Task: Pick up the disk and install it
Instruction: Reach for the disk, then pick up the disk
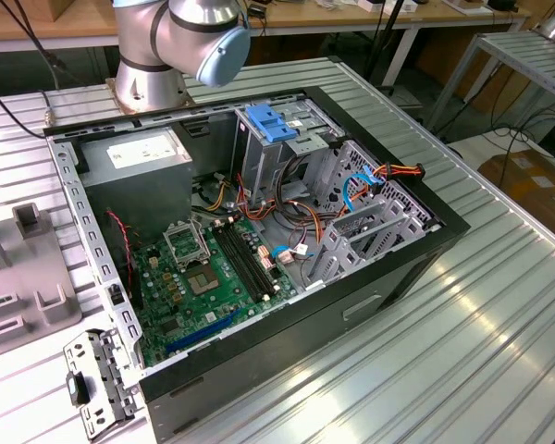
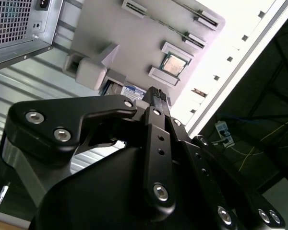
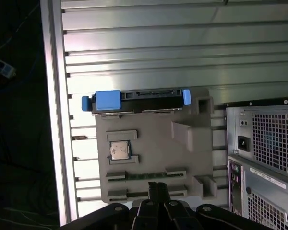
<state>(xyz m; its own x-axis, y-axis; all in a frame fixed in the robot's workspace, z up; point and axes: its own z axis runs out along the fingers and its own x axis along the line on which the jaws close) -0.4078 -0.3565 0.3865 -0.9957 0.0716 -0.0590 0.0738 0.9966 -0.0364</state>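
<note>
One grey tray (image 1: pixel 18 277) sat at the exterior view's left, on the ribbed table (image 1: pixel 462 351). In the first wrist view that tray (image 3: pixel 149 134) held two things. The disk (image 3: pixel 137 100) stood on edge in a slot along the tray's side farthest from the gripper, its blue rails at both ends. A small square chip (image 3: pixel 119 150) lay flat in a pocket nearer the middle. In the second wrist view the chip (image 2: pixel 174 65) showed again. The disk (image 2: pixel 129 91) showed a strip of white and blue label just past the fingers.

The gripper (image 3: pixel 156 184) hung above the tray's near edge, well apart from the disk. Its tips were pressed together with nothing between them, as the second wrist view (image 2: pixel 153 92) also showed.

Farther right in the exterior view, a loose metal bracket (image 1: pixel 97 384) lay just beside the open case (image 1: pixel 398 268). Inside the case, from left to right, were:
- a grey supply box (image 1: pixel 139 157);
- a green board (image 1: pixel 213 277);
- a bare blue bracket (image 1: pixel 270 122) on top of the upper bay;
- a metal cage (image 1: pixel 370 222) with coloured cables running to it.

The arm (image 1: pixel 180 37) stood behind the case.
</note>
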